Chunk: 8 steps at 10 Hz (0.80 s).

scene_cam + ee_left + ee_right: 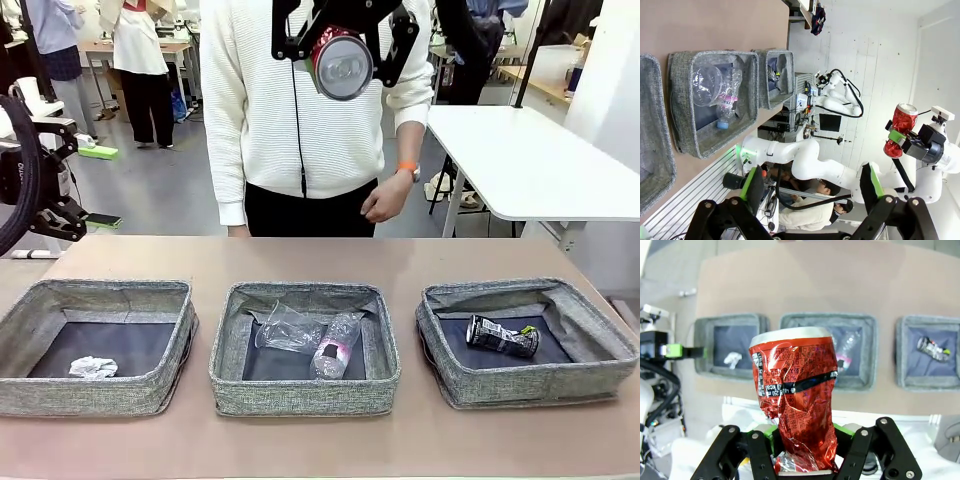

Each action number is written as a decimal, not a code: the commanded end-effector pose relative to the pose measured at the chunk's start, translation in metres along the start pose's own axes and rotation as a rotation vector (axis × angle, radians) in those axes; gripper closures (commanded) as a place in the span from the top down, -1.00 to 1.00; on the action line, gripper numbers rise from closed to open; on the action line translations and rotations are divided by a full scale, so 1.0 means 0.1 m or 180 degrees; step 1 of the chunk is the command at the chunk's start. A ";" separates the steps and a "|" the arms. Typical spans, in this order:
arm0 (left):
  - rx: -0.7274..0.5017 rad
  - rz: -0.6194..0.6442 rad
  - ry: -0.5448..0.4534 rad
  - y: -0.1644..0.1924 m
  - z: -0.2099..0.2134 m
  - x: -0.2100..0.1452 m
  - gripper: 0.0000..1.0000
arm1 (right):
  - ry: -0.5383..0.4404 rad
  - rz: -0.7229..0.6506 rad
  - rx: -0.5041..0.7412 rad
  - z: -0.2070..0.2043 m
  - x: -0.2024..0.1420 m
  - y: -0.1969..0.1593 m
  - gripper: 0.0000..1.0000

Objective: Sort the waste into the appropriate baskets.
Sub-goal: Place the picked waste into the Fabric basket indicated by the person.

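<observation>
**Red can held high, metal bin waiting low at five o'clock**

Nearest the camera, three baskets sit in a row along the table edge. The left basket (100,345) holds the crumpled paper ball (93,368). The middle basket (305,345) has the clear cup (287,328) lying against the plastic bottle (335,345). The right basket (525,340) carries the crushed black-white can (502,336), lying on its side across the floor.

Further off and well above the table, the right gripper (343,62) is clamped on the dented red can (343,62), pads biting near its crumpled bottom end; the can's long axis points toward the camera, its round end showing. From there, the basket with the other can lies down at roughly five o'clock, so my read is that the carry goes down and toward the robot's right.

The left gripper (810,187) hangs off at the table's left side, fingers spread wide, holding nothing. Behind the table a person's hand (385,200) hangs idle.
</observation>
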<state>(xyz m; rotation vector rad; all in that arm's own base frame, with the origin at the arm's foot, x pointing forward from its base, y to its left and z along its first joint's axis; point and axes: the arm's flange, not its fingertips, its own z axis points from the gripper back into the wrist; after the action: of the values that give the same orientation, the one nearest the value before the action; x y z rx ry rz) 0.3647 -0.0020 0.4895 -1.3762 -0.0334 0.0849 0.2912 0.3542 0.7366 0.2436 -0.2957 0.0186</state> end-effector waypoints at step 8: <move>-0.0080 -0.0062 -0.0011 -0.02 0.00 0.00 1.00 | -0.0018 0.0009 -0.0003 -0.01 -0.02 -0.01 -0.84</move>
<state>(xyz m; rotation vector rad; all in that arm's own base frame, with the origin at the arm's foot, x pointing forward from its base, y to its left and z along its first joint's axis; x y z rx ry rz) 0.3647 -0.0020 0.4895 -1.3762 -0.0334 0.0849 0.2912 0.3542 0.7366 0.2436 -0.2957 0.0186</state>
